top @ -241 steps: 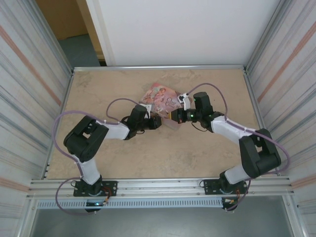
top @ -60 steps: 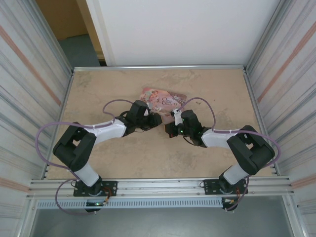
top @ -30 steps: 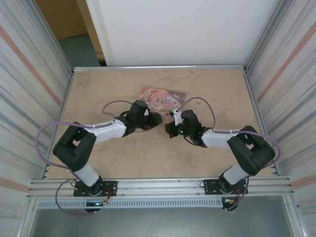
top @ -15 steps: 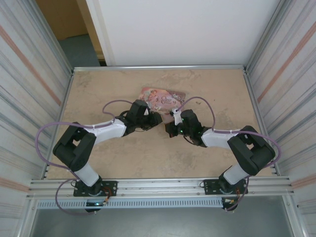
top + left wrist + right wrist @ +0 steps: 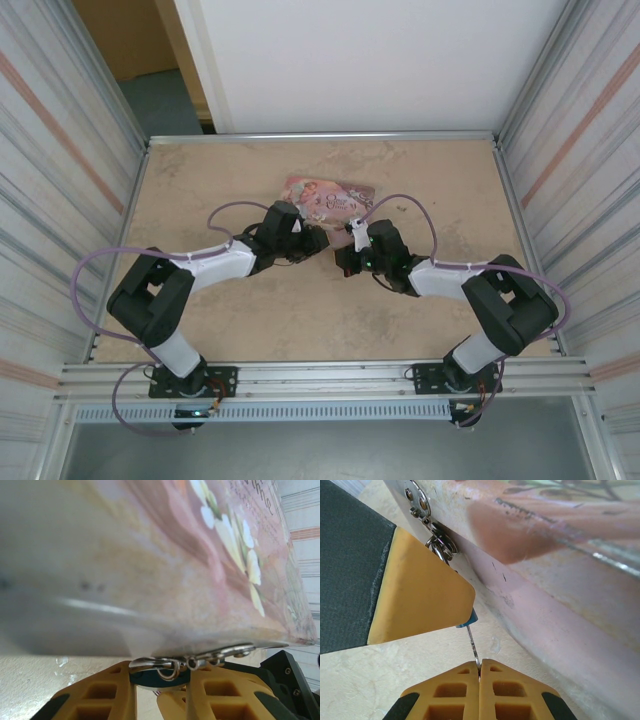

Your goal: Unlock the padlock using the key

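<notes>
– On the desk (image 5: 200, 180), toward the far middle, lies the pink tin (image 5: 330, 193). Where is the padlock (image 5: 160, 677)?
– It hangs on the hasp (image 5: 220, 653) of the tin, at the side that faces the arms. The left hand (image 5: 316, 241) is clamped on its blue body, one finger on each flat side.
– And the right hand (image 5: 480, 672)?
– Its fingers are pressed together on the key (image 5: 473, 645). The tip of the key is at the underside of the blue body. Whether it is inside the keyhole, I cannot tell.
– How will the padlock handle?
– I think it is very light and stiff, but it swings freely on the hasp, so the body must be held firmly. The key is thin. Turned with much force, it could bend or slip.
</notes>
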Tool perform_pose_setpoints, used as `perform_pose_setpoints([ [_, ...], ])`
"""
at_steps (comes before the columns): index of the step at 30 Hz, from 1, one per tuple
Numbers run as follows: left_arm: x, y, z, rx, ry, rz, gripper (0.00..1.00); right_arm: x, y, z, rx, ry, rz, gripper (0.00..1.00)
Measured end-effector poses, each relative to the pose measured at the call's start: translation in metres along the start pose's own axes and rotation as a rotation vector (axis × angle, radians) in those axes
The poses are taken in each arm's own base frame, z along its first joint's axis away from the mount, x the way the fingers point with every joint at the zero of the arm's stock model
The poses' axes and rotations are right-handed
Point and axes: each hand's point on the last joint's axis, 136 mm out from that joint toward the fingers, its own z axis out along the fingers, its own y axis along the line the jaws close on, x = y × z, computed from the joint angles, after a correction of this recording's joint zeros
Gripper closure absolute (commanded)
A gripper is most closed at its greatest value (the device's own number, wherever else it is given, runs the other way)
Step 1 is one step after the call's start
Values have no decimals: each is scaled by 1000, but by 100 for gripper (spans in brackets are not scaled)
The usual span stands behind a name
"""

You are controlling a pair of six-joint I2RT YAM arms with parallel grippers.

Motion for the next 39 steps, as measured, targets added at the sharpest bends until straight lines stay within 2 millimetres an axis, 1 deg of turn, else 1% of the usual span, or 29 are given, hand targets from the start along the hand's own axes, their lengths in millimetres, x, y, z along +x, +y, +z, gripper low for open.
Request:
perform_pose_setpoints([
  [11, -4, -4, 0, -3, -6, 28, 96, -4, -1, -3, 32, -17, -2, 100],
  [19, -1, 0, 1, -20, 8, 25, 96, 3, 1, -1, 82, -9, -21, 100],
  [39, 6, 3, 4, -23, 42, 30, 96, 14, 0, -4, 66, -2, -19, 100],
])
